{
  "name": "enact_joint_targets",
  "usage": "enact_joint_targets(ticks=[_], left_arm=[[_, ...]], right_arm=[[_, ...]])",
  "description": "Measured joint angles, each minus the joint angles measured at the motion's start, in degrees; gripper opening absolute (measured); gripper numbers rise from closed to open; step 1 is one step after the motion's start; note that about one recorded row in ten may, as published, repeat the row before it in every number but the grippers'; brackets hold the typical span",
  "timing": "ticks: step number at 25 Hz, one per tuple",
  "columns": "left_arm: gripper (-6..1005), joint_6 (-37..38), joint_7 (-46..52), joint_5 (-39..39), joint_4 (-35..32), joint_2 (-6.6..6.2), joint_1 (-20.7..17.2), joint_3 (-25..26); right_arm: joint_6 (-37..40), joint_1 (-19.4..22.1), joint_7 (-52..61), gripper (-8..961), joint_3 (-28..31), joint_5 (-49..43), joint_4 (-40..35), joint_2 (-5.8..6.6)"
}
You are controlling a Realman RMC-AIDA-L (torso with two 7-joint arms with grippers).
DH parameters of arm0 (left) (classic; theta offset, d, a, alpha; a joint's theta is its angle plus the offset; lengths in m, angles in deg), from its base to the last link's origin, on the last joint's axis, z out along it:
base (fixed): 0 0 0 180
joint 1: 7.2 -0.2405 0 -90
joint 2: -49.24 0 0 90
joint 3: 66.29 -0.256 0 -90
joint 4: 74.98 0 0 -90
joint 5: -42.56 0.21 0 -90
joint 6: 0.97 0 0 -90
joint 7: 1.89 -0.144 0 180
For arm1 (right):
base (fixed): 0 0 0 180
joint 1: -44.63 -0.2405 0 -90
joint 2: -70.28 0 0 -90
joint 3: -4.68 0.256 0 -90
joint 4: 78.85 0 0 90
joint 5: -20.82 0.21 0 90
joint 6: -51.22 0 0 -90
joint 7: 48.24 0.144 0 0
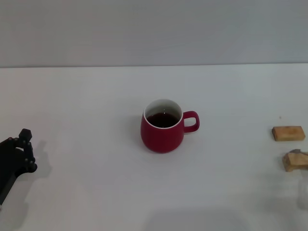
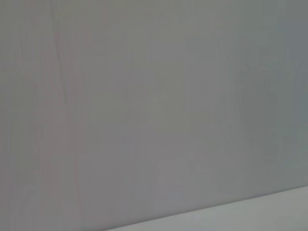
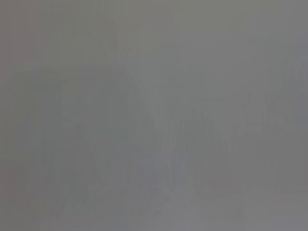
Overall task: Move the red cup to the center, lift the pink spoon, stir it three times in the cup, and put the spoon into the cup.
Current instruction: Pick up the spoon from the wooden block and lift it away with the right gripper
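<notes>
The red cup (image 1: 162,132) stands upright in the middle of the white tabletop (image 1: 86,106), with its handle (image 1: 191,121) pointing right. Its inside is white near the rim and dark red lower down. The pink spoon is not to be made out in any view; only a small greyish bit shows on top of the nearer wooden block (image 1: 294,160). My left gripper (image 1: 17,156) is black and sits low at the far left edge, well away from the cup. The right gripper is out of view. Both wrist views show plain grey surface, the left one also a whitish strip along the bottom.
Two small tan wooden blocks lie at the right edge, the farther block (image 1: 288,133) behind the nearer one. A grey wall rises beyond the table's back edge (image 1: 154,66).
</notes>
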Motion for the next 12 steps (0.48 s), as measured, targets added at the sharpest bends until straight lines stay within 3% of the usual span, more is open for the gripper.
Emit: enact_joint_targets(ticks=[12], left_arm=[[-2, 1.2, 0.0, 0.0, 0.0, 0.00, 0.0, 0.0]], right_arm=[[3.5, -0.2, -0.2, 41, -0.7, -0.1, -0.3, 0.16]])
